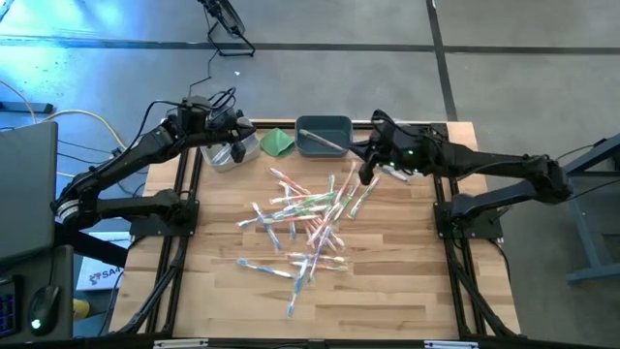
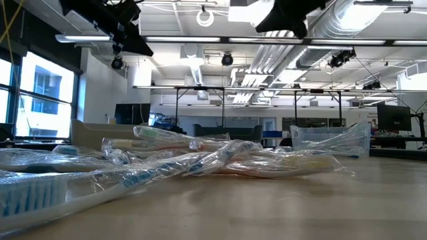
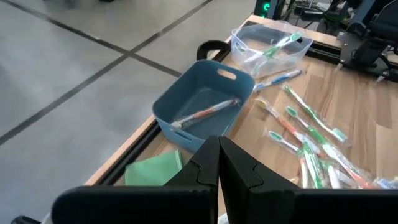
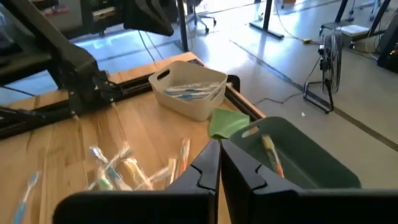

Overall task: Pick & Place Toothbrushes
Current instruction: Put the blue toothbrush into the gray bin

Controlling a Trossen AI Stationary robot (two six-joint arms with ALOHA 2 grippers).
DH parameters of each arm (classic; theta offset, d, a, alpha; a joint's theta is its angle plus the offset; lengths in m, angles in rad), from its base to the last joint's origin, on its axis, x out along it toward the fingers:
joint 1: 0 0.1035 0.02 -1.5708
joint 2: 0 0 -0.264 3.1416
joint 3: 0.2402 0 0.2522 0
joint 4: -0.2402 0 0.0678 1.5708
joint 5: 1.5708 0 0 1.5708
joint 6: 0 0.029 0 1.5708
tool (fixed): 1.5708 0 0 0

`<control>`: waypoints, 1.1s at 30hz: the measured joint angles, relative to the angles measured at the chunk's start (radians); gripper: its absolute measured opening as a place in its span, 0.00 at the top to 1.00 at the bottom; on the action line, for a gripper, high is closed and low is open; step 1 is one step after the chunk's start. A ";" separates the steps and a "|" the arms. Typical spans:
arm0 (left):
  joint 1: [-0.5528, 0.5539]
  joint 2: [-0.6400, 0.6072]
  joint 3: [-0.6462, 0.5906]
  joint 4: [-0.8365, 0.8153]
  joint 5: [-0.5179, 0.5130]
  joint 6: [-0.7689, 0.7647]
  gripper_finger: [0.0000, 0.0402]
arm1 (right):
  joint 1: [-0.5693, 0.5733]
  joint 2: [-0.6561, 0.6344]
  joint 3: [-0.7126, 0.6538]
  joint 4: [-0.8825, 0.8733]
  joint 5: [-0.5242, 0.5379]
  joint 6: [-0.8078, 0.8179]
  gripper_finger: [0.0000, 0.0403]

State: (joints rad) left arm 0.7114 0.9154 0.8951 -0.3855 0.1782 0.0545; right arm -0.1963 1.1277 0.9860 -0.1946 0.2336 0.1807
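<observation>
Toothbrushes (image 1: 308, 225) in clear wrappers, blue/green/orange parts, loose heap mid-table

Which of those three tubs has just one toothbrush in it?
The blue bin, the middle one: a single orange toothbrush lies inside. The clear tub and the pale tub each hold several.

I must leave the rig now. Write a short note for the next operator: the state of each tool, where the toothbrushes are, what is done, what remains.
Left tool: shut, empty, above the white bin at the table's far left.
Right tool: shut, empty, above the far edge of the pile, beside the blue bin.
Done: one orange toothbrush lies in the blue bin, a few blue ones in the white bin, some green ones in the clear bin.
Left: most toothbrushes lie scattered mid-table. The green cloth sits between the white and blue bins.
</observation>
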 joint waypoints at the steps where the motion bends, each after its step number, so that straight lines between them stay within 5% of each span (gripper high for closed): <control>1: -0.001 0.000 0.000 -0.010 0.001 -0.011 1.00 | 0.000 -0.016 -0.028 0.023 0.000 0.001 0.99; 15: -0.170 -0.001 0.000 -0.068 -0.039 -0.097 1.00 | -0.001 -0.105 -0.322 0.253 0.003 0.121 0.99; 33: -0.456 -0.001 0.000 -0.066 -0.326 -0.301 1.00 | 0.000 -0.262 -0.333 0.172 -0.007 0.084 0.99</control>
State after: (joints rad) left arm 0.2551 0.9146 0.8951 -0.4519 -0.1477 -0.2468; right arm -0.1963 0.8659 0.6533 -0.0222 0.2262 0.2649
